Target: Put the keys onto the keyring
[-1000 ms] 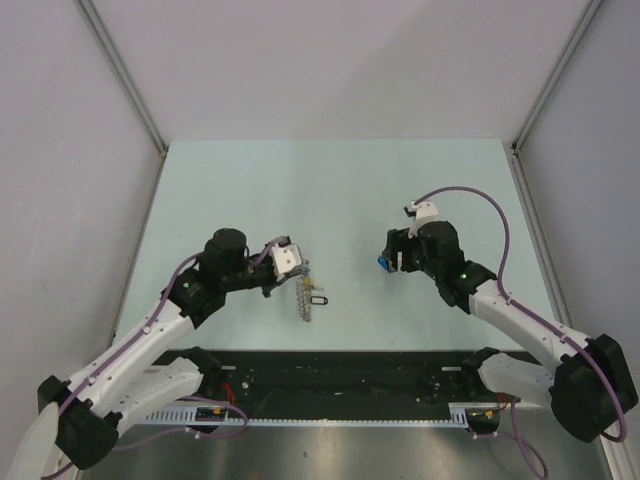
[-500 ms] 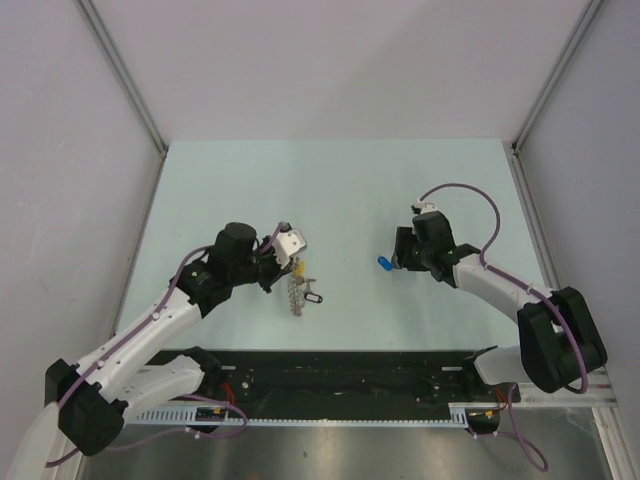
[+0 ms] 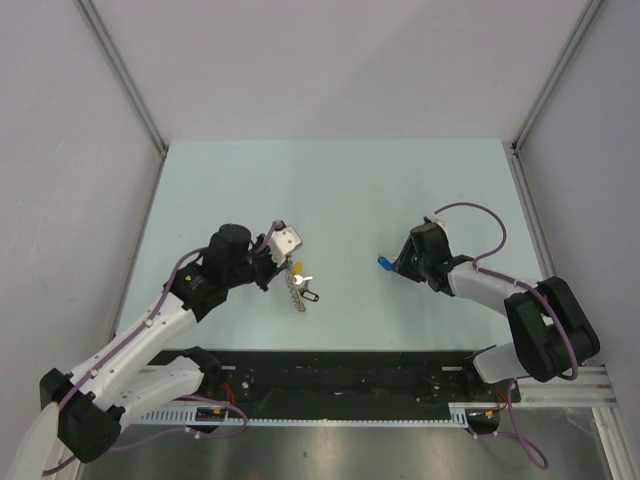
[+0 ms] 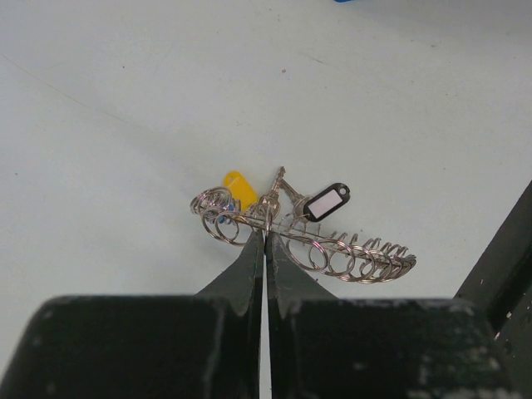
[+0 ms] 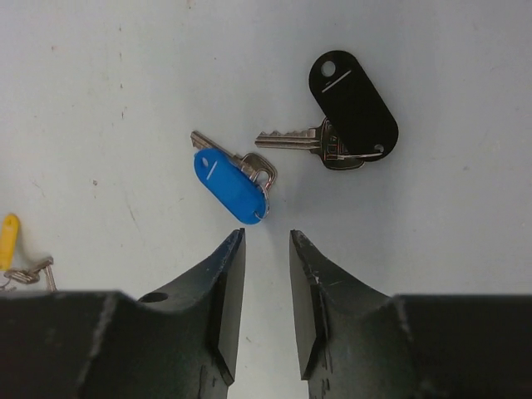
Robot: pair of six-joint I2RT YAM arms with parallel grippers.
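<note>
My left gripper (image 4: pixel 266 233) is shut on the keyring (image 4: pixel 332 247), a grey wire ring strung with several small loops, and holds it well above the table. A yellow-tagged key (image 4: pixel 239 188) and a black-framed tag (image 4: pixel 326 202) hang on it. In the top view the left gripper (image 3: pixel 284 272) holds the keyring (image 3: pixel 294 289) left of centre. My right gripper (image 5: pixel 267 238) is open and empty, its tips just short of a blue-tagged key (image 5: pixel 232 184) lying flat. A black-tagged key (image 5: pixel 352 104) lies beyond it. In the top view the blue key (image 3: pixel 383 263) lies by the right gripper (image 3: pixel 399 264).
The pale green table (image 3: pixel 340 190) is walled by grey panels at the left, back and right. A black rail (image 3: pixel 340 375) runs along the near edge between the arm bases. The yellow tag also shows at the left edge of the right wrist view (image 5: pixel 7 236).
The right arm has dropped low and turned, its gripper still pointing at the blue key. The left gripper has shifted slightly back and left with the keyring.
</note>
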